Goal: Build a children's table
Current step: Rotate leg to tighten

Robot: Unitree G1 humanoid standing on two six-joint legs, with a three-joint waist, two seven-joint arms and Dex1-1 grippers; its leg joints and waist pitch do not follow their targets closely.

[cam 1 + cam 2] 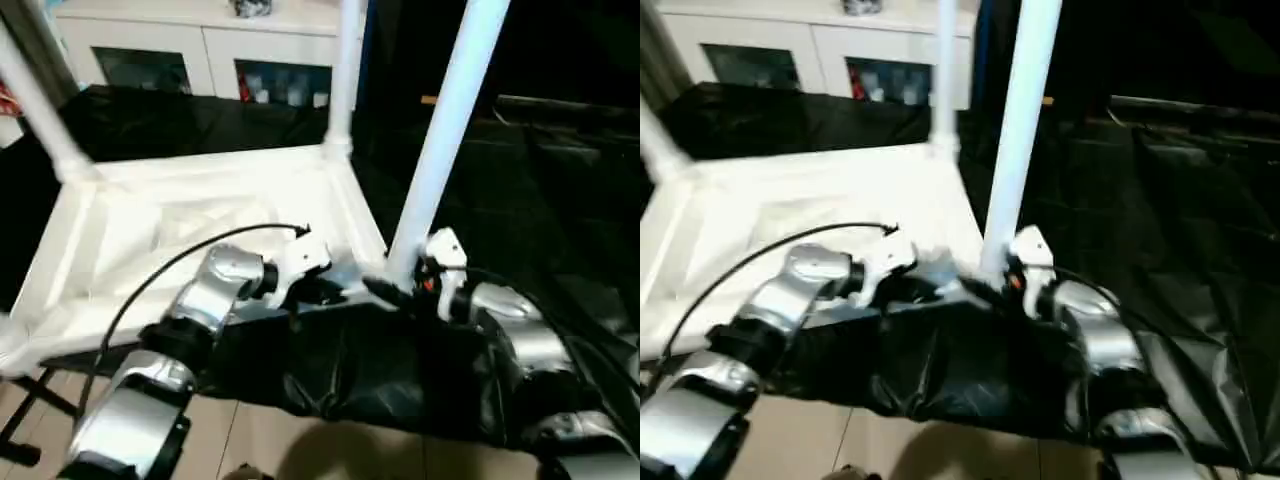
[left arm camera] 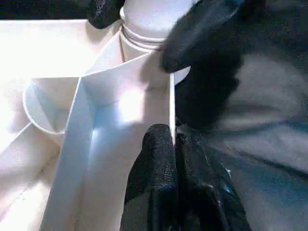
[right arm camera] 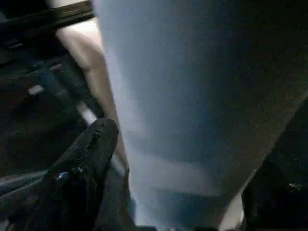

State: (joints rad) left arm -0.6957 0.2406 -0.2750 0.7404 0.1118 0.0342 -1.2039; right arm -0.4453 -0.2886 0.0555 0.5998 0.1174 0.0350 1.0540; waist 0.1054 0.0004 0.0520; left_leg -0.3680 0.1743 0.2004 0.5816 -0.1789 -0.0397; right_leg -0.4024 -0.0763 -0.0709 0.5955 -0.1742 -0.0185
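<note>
The children's table lies upside down, its white ribbed top [image 1: 180, 230] on the black sheet. Three white legs stand up from its corner sockets: one at the near right [image 1: 440, 150], one at the far right [image 1: 343, 80] and one at the left [image 1: 40, 110]. My left gripper [image 2: 172, 137] is shut on the thin front rim of the top, close to the near right socket. My right gripper [image 1: 400, 285] stands open at the base of the near right leg [image 3: 192, 96], with one black finger [image 3: 91, 159] on each side of it.
The big table's black sheet [image 1: 520, 180] spreads to the right and hangs over the front edge above the tiled floor [image 1: 260, 430]. A white cabinet with glass doors [image 1: 200, 50] stands behind. A cable arcs over my left forearm [image 1: 200, 300].
</note>
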